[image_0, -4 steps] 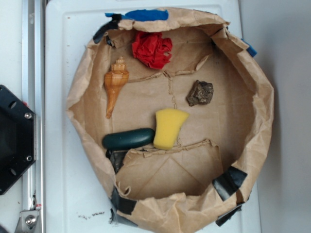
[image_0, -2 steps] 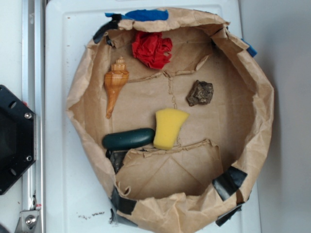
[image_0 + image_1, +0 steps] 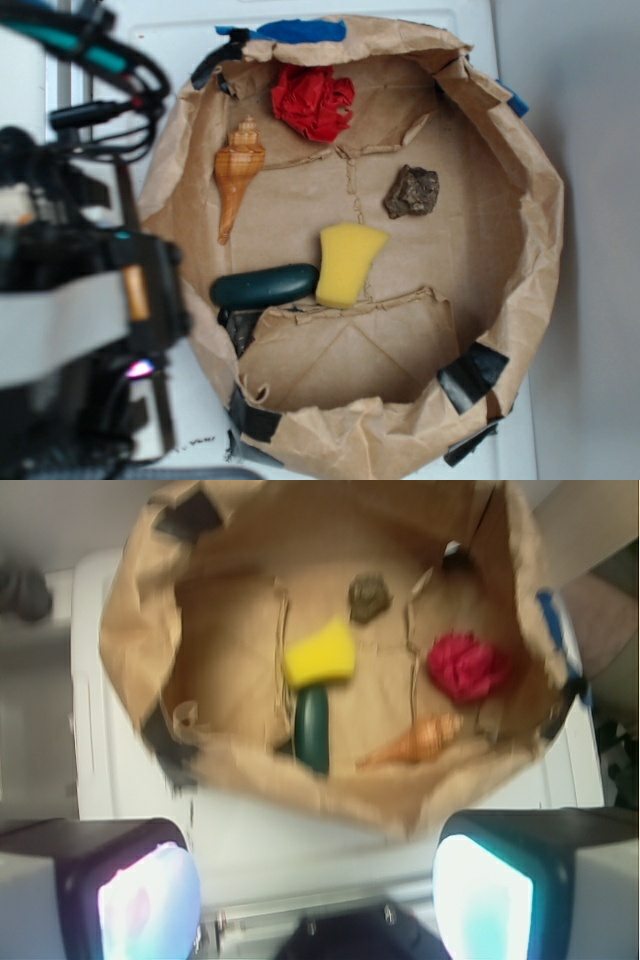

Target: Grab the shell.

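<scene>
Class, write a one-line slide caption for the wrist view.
Open claw outside a paper bowl holding shell, sponge and rock.

White tabletop (image 3: 130, 60), grey surround.

Shell (image 3: 237, 177) clear above; wall (image 3: 165, 180) beside.

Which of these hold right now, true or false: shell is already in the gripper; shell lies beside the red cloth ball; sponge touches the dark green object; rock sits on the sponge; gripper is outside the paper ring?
1. The shell is in the gripper. False: it lies untouched on the paper, and the open jaws hold nothing.
2. The shell lies near the red cloth ball. True.
3. The yellow sponge touches the dark green object. True.
4. The rock sits on the sponge. False: it lies apart, on bare paper.
5. The gripper is outside the paper ring. True.
</scene>
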Motion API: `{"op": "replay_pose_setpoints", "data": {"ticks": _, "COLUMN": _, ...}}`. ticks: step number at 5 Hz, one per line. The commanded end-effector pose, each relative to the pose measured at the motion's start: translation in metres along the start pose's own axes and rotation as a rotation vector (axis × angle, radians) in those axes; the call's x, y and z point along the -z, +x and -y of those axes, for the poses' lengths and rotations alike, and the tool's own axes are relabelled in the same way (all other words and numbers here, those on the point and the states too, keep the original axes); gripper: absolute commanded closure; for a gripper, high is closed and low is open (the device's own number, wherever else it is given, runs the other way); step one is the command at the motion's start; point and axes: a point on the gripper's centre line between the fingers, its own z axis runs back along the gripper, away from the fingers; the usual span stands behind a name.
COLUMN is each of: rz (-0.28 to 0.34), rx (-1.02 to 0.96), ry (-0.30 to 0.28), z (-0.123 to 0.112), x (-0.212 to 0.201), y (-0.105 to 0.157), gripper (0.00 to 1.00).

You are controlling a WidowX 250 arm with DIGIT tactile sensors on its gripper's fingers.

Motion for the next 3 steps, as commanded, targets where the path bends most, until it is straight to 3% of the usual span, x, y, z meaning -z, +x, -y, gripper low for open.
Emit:
{"op": "replay_pose_setpoints", "data": {"ticks": 1, "rz": 0.032, "rx": -0.402, "ry": -0.078, "z": -0.035, "x": 0.031, "y": 0.044, "gripper": 0.00}}
{"op": "replay_pose_setpoints", "data": {"ticks": 2, "rz": 0.045, "rx": -0.645, "ry": -0.118, "z": -0.051, "x": 0.043, "y": 0.038, "gripper": 0.00}}
{"op": "replay_pose_setpoints", "data": {"ticks": 3, "rz": 0.045, "rx": -0.645, "ry": -0.118, "z": -0.051, "x": 0.043, "y": 0.038, "gripper": 0.00}}
